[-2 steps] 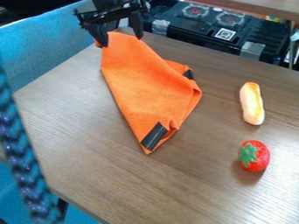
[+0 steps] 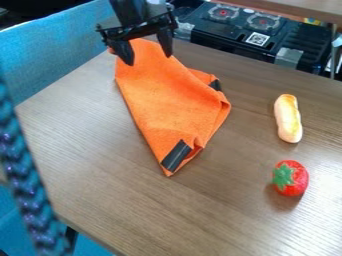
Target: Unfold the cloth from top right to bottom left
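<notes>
- Fingers (image 2: pixel 122 50) wide apart, clutching nothing, right over the top of the cloth (image 2: pixel 160 100)!
- Cloth's lying folded on the desk (image 2: pixel 80 150): looks light, floppy, hardly fragile.
- Best pinch, I'd say: loose upper layer by the right-hand patch (image 2: pixel 215 85).

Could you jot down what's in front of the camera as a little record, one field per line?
Surface: wood-patterned table
Main item: orange cloth, lying partly folded
Dark patches on cloth: one near its bottom tip, one at its right side
Machine part: black pincer, spread open over the cloth's top end
Toy foods: bread-like roll, right of the cloth; red strawberry with green leaves, below the roll
Behind: toy stove top with two burners
</notes>
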Robot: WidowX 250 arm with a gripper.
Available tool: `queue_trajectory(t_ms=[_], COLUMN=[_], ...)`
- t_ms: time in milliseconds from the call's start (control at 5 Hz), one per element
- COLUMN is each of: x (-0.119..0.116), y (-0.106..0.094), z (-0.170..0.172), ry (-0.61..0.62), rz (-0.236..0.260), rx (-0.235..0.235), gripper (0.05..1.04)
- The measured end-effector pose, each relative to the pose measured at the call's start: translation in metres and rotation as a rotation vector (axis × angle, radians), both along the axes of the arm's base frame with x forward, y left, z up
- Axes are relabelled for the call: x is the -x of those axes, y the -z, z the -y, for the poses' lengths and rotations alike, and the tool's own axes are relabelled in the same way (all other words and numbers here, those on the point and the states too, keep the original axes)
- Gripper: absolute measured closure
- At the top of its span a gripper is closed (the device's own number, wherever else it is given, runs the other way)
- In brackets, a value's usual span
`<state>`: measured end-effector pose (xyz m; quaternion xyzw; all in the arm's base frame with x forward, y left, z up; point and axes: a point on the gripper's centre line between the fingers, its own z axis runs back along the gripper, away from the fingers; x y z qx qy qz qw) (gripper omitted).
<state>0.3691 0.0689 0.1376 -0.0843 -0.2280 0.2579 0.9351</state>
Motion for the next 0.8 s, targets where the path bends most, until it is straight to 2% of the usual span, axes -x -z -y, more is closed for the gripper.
queue_trajectory(t_ms=[200, 400, 600, 800], x=[-0.010, -0.019, -0.033, -0.054], y=[-0.003, -0.001, -0.004, -0.002], z=[0.013, 0.024, 0.042, 0.061], ry=[-0.027, -0.083, -0.196, -0.328], rz=[0.037, 0.043, 0.047, 0.056], rx=[-0.071, -0.097, -0.111, -0.156], gripper=[0.084, 0.084, 0.084, 0.084])
